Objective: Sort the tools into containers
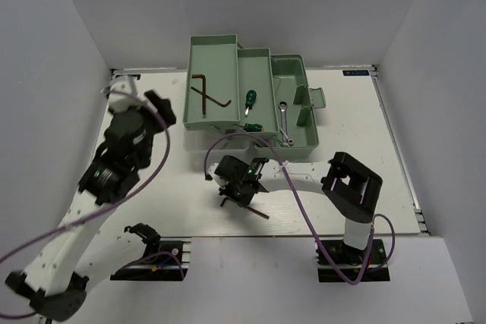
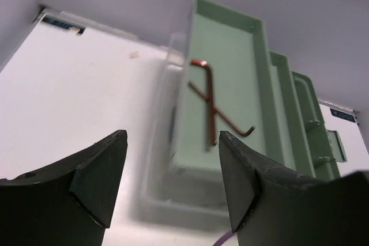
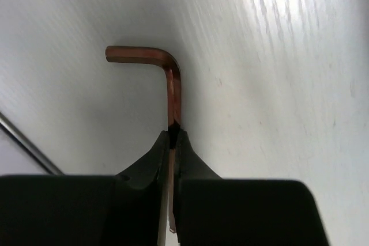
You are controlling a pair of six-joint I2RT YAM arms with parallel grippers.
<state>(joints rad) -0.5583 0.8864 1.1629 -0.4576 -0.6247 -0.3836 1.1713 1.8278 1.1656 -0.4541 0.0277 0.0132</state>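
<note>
The pale-green toolbox stands at the back. Its left tray [image 1: 215, 55] holds two crossed dark hex keys [image 1: 205, 96], which also show in the left wrist view [image 2: 209, 102]. The middle tray [image 1: 258, 66] holds two green-handled screwdrivers [image 1: 249, 99]. The right tray [image 1: 292, 73] holds two silver wrenches [image 1: 283, 111]. My right gripper [image 1: 220, 181] is low over the table in front of the box, shut on a third L-shaped hex key [image 3: 171, 79]. My left gripper [image 2: 173, 142] is open and empty, raised left of the box.
The box's translucent lid [image 2: 173, 200] lies under the trays' near side. A purple cable [image 1: 292, 187] loops over the table from the right arm. White walls close in the table on both sides and at the back. The handle flap [image 1: 315, 99] sticks out right.
</note>
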